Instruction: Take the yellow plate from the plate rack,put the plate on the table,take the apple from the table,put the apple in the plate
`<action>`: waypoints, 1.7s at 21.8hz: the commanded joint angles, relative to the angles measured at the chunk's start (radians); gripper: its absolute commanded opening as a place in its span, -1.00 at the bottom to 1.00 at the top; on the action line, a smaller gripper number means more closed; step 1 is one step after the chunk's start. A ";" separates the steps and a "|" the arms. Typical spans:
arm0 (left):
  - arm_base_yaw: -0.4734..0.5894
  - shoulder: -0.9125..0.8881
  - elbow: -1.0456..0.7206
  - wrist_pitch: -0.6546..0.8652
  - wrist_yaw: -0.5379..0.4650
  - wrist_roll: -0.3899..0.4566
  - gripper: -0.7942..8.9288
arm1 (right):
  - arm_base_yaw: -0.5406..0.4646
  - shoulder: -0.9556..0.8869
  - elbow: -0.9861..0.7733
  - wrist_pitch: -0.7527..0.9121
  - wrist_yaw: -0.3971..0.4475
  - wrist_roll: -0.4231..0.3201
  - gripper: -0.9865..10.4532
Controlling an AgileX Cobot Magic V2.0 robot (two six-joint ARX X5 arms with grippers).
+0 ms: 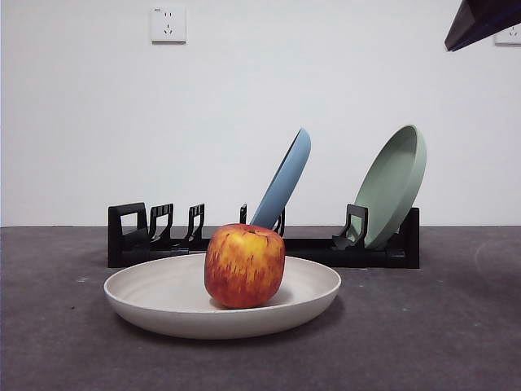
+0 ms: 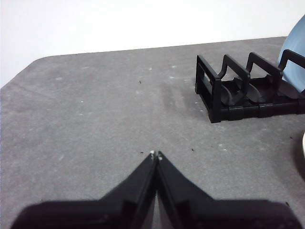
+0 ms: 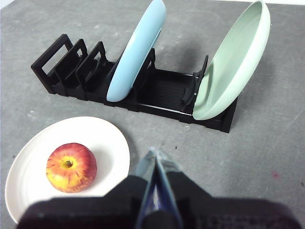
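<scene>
The yellow plate [image 1: 163, 297] lies flat on the table [image 1: 423, 326] in front of the plate rack [image 1: 317, 248]. The apple [image 1: 244, 265] stands upright in the plate, near its middle; the right wrist view shows the apple [image 3: 71, 167] stem up on the plate [image 3: 105, 143]. My right gripper [image 3: 156, 155] is shut and empty, raised above the table beside the plate, and only its dark tip [image 1: 480, 20] shows at the top right corner of the front view. Over bare table left of the rack [image 2: 248, 88], my left gripper [image 2: 156, 155] is shut and empty.
A blue plate [image 1: 285, 179] leans in the middle of the rack and a pale green plate [image 1: 395, 186] leans at its right end. The rack's left slots [image 1: 155, 224] hold nothing. A white wall with a socket [image 1: 168, 24] stands behind the table.
</scene>
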 commanded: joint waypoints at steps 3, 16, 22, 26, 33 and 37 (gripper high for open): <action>0.003 -0.003 -0.014 0.001 -0.003 -0.035 -0.84 | 0.000 -0.002 -0.004 0.003 0.003 0.010 -0.85; 0.003 -0.003 -0.014 0.001 -0.007 -0.035 -0.84 | 0.000 -0.002 -0.004 0.003 0.003 0.010 -0.85; 0.003 -0.003 -0.014 0.001 -0.007 -0.035 -0.84 | -0.030 -0.063 -0.004 -0.002 0.030 -0.051 -0.85; 0.003 -0.003 -0.014 0.001 -0.007 -0.035 -0.84 | -0.222 -0.178 -0.036 0.064 0.017 -0.165 -0.85; 0.003 -0.003 -0.014 0.001 -0.007 -0.035 -0.84 | -0.553 -0.452 -0.325 0.325 -0.188 -0.178 -0.85; 0.003 -0.003 -0.014 0.001 -0.007 -0.035 -0.84 | -0.587 -0.551 -0.465 0.340 -0.188 -0.182 -0.85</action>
